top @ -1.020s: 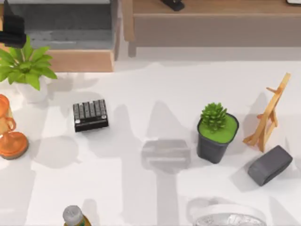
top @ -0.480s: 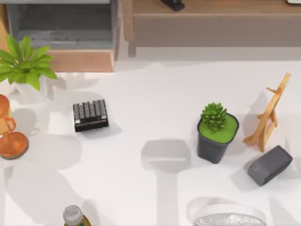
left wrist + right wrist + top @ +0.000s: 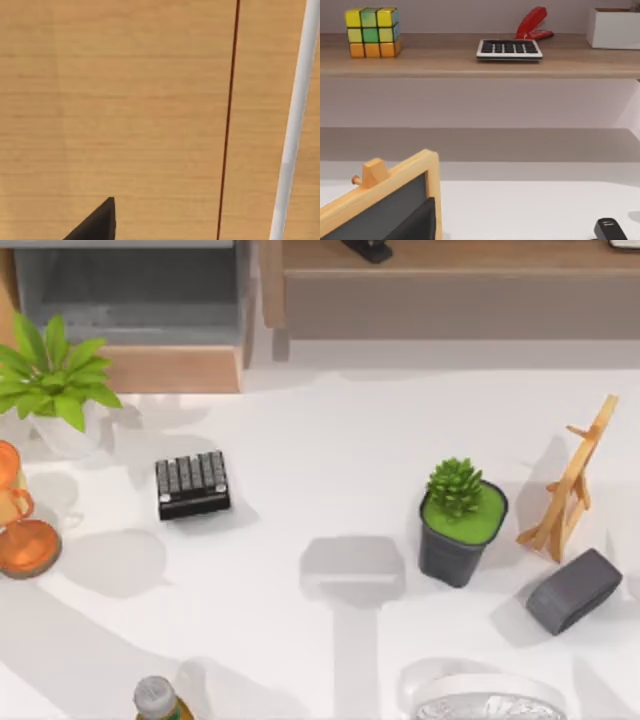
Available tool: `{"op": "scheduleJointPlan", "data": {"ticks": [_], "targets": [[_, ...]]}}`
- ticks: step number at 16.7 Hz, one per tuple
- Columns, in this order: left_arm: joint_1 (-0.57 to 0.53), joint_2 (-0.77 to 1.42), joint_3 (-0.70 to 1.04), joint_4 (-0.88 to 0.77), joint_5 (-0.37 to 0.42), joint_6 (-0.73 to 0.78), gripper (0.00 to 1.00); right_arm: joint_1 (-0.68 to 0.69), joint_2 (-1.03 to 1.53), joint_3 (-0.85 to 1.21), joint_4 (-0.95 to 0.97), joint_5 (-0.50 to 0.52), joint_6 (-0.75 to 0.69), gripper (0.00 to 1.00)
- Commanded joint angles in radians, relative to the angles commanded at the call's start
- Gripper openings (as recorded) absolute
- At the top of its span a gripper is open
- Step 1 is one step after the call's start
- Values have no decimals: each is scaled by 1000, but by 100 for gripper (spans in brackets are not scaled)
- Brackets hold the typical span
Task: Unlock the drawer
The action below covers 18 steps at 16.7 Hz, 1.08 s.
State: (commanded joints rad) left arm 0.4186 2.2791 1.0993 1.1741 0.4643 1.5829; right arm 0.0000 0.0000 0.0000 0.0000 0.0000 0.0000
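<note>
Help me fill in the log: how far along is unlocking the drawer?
Done, apparently: the drawer stands pulled out, its grey tray exposed. In hand: nothing on the keypad; the left gripper faces a tan wooden surface close up, the right gripper faces the shelf. Left: probably nothing but parking the arms.

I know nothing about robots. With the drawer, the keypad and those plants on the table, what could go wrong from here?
1. The leafy plant stands right by the drawer front; an arm reaching there might knock it over.
2. The keypad is small; a slightly off press could hit the wrong keys.
3. The chalkboard easel stands close before the right tool; moving forward could tip it.
</note>
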Motion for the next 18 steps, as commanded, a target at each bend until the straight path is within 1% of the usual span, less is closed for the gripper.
{"op": "scheduleJointPlan", "data": {"ticks": [5, 11, 15, 18], "targets": [[-5, 0, 0, -3, -2, 0, 100, 0, 0, 0, 0, 0, 0, 100], [-23, 51, 107, -55, -22, 1, 100, 0, 0, 0, 0, 0, 0, 100], [-25, 55, 115, -60, -24, 1, 100, 0, 0, 0, 0, 0, 0, 100], [-25, 55, 115, -60, -24, 1, 77, 0, 0, 0, 0, 0, 0, 100]]}}
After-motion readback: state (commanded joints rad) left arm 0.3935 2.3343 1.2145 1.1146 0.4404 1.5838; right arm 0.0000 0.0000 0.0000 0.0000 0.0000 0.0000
